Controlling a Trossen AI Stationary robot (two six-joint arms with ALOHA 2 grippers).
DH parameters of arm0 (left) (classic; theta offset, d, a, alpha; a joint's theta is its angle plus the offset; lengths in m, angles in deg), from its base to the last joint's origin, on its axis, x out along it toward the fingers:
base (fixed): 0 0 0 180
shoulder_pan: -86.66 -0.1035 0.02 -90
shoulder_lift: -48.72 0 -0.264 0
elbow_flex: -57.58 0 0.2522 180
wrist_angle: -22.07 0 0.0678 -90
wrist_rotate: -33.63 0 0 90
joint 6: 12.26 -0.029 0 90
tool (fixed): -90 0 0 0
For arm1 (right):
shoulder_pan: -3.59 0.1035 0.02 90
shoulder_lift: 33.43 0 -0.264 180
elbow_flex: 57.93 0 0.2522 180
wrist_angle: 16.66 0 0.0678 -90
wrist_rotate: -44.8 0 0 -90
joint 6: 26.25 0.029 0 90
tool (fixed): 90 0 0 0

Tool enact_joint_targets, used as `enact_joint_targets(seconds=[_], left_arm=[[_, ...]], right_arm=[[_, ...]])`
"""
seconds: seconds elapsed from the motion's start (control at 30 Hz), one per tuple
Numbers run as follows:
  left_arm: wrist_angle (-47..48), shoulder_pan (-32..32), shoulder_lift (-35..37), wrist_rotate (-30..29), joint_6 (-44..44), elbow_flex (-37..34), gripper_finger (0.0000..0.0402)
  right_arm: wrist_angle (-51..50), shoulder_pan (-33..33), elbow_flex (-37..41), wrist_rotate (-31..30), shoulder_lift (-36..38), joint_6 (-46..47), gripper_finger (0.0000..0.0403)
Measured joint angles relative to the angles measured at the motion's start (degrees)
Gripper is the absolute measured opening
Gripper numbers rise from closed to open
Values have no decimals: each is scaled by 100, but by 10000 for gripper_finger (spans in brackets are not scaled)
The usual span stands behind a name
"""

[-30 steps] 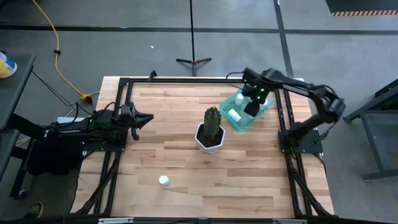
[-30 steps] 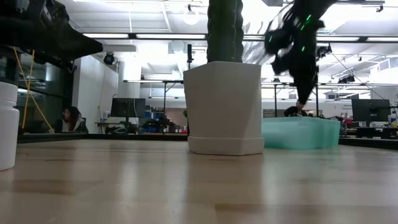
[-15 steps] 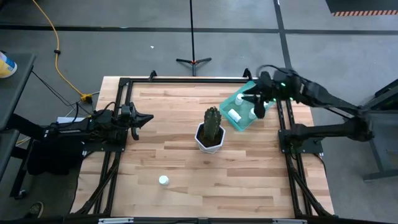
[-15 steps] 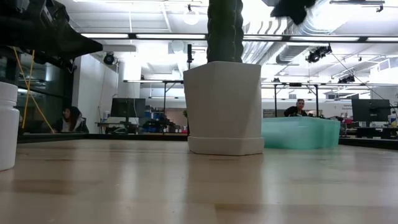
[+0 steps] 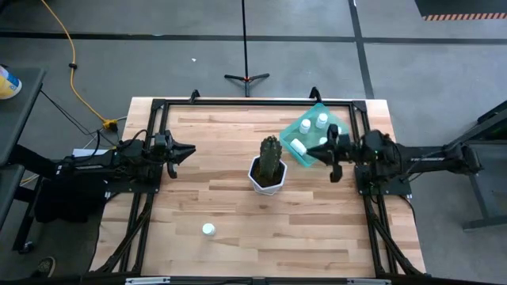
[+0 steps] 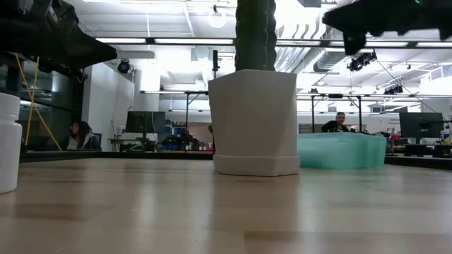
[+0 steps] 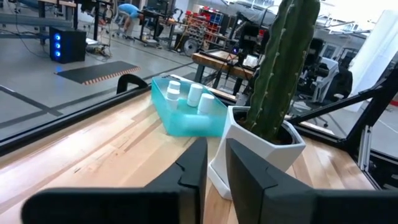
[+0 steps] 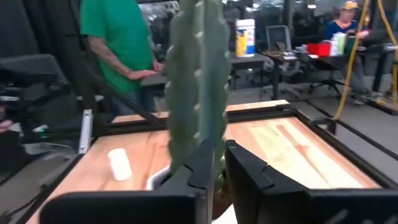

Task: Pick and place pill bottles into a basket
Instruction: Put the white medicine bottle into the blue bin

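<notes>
Currently right gripper (image 5: 332,153) empty, fingers nearly together, at right-centre beside basket (image 5: 337,134); left gripper (image 5: 188,150) nearly closed, mid-left.

Low view: one pill bottle (image 6: 8,142) cut off by left edge, only part shows. Basket (image 6: 342,151) partly hidden behind cactus pot (image 6: 255,120); its contents can't be made out there. Cactus (image 6: 256,34) top cut off by upper edge. Right wrist view: scene blurred; white thing lying on table (image 8: 119,163) too soft to tell for sure.
</notes>
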Motion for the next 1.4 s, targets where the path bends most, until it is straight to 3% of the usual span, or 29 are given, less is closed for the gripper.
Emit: enact_joint_targets(seconds=[0.17, 0.4, 0.57, 0.73, 1.0, 1.17, 1.27, 1.4], left_arm=[[0, 0, 0, 36, 0, 0, 81], [-4, 0, 0, 40, 0, -2, 72], [-221, 0, -2, 67, 39, -7, 77], [-1307, 2, -23, 486, 15, -9, 91], [-2784, 2, -680, 887, -1, 39, 176], [-2988, 2, -1782, 1454, -236, 887, 223], [-2642, 2, -2621, 1925, -495, 1667, 221], [-1500, 2, -3587, 2664, -578, 2865, 201]], right_arm=[[685, 177, 805, 119, 681, 21, 3], [1994, 182, 2009, 206, 1258, 196, 8], [1659, 182, 1887, -35, 1358, 293, 2], [1661, 180, 1818, -241, 1361, 295, 3], [1581, 174, 1818, -303, 1352, 441, 2], [1576, 173, 1818, -556, 1352, 453, 4], [1572, 173, 1818, -690, 1352, 451, 2], [1537, 173, 1818, -753, 1352, 455, 3]])
